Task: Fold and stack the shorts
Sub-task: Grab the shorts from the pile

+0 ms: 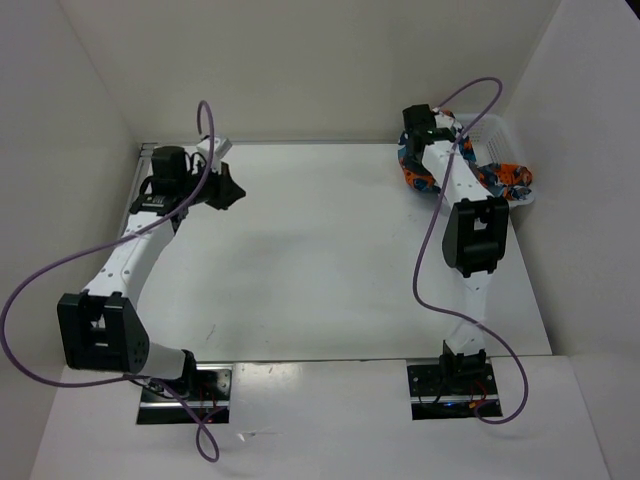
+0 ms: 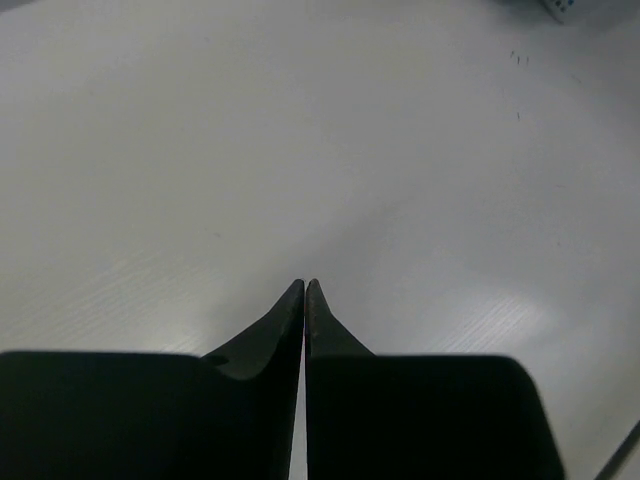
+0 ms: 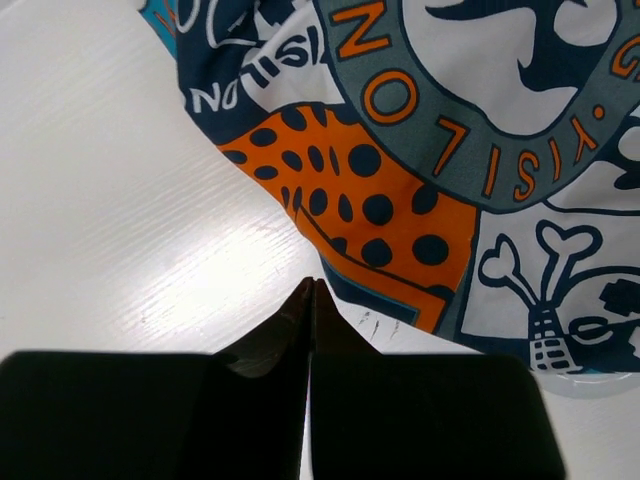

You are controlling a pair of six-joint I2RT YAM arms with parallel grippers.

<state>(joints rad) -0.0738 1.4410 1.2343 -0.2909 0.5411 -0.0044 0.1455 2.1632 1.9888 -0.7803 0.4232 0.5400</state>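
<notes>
Shorts (image 1: 515, 180): bunched at the far right of the counter (image 1: 320, 260), against the basket (image 1: 495, 135). Right claw (image 3: 310, 285) clenched at the hem, no cloth visibly pinched; left claw (image 2: 305, 285) clenched, empty. Best practice: open the right claw first, pinch the hem firmly, then draw the shorts to mid-counter.

shorts (image 1: 512, 180) partly behind right arm (image 1: 470, 230), basket (image 1: 492, 135) mostly covered

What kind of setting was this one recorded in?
Probably a lab test cell: plain white walls box in a white table, left arm and right arm bolted at its near edge, with shorts and a mesh basket as props.
</notes>
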